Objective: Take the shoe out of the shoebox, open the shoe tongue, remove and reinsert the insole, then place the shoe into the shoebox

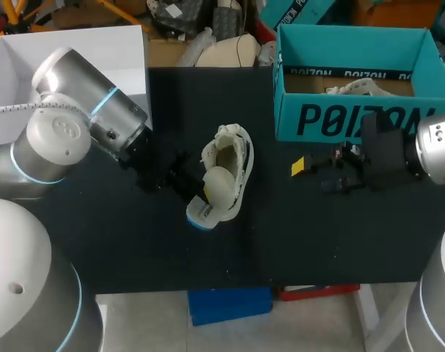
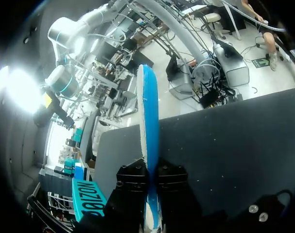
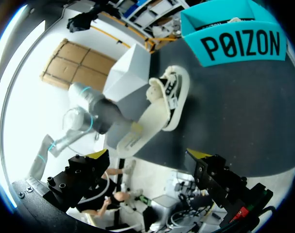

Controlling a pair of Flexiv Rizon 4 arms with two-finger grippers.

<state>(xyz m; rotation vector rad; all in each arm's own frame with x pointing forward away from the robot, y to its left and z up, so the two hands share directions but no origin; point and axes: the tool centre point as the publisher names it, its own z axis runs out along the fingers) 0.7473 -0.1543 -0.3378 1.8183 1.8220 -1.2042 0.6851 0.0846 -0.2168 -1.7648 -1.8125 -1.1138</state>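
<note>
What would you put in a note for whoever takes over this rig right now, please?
Left end effector: shut on the insole.
Right end effector: open and empty, over the table beside the shoe.
Shoe: out of the shoebox, lying mid-table; the insole's far end is at its opening.
Done: shoe taken out.
Unclear: whether the insole is coming out or going back in.
Left: finish the insole, then put the shoe into the shoebox.
</note>
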